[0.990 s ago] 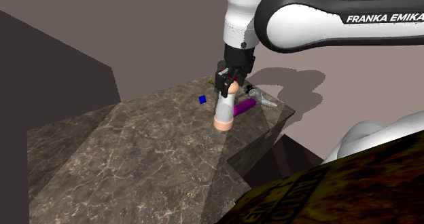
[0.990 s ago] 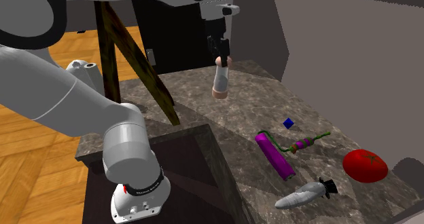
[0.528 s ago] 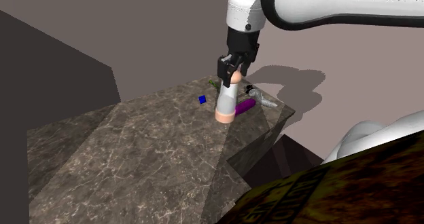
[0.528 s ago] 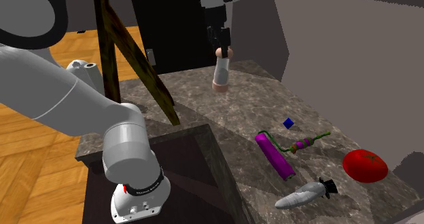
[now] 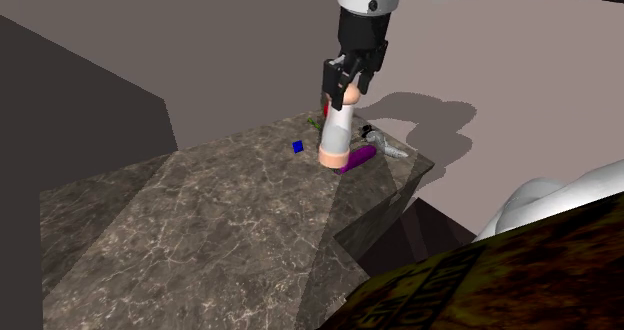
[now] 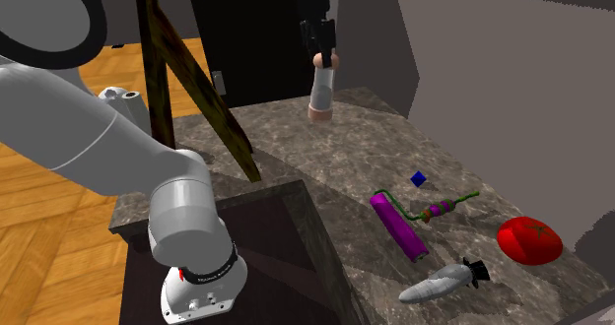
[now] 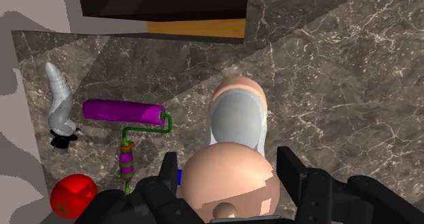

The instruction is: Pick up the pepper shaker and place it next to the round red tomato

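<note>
Gripper (image 5: 345,82) clasps the pepper shaker (image 5: 337,138) by its peach top, upright in the air, well apart from the round red tomato (image 6: 529,239).

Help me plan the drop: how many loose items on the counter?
4: blue cube, purple roller beside it, grey object by the edge, red tomato near the corner. None looks hidden.

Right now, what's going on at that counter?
The black gripper is shut on the top of the pepper shaker and holds it off the dark marbled counter. The red tomato lies toward the counter's other end, beyond a purple paint roller, so the shaker is not yet placed beside it.
</note>
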You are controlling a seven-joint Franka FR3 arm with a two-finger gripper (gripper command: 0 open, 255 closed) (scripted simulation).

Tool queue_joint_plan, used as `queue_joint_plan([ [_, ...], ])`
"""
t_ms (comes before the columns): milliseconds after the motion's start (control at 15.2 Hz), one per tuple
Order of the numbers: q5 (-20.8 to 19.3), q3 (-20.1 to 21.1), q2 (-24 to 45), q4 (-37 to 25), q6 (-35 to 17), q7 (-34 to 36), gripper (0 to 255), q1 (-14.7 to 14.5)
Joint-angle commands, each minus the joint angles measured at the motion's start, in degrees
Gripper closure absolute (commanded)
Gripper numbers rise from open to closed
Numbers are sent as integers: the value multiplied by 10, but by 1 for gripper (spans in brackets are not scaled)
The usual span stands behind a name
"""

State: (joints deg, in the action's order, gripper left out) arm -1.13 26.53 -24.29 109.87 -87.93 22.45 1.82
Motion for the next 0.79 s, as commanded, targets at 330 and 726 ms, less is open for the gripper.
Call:
queue_joint_plan([
  [330,-18,-38,10,-6,-8,-51,255,18],
  [726,-41,-90,34,3,-48,-122,255,45],
])
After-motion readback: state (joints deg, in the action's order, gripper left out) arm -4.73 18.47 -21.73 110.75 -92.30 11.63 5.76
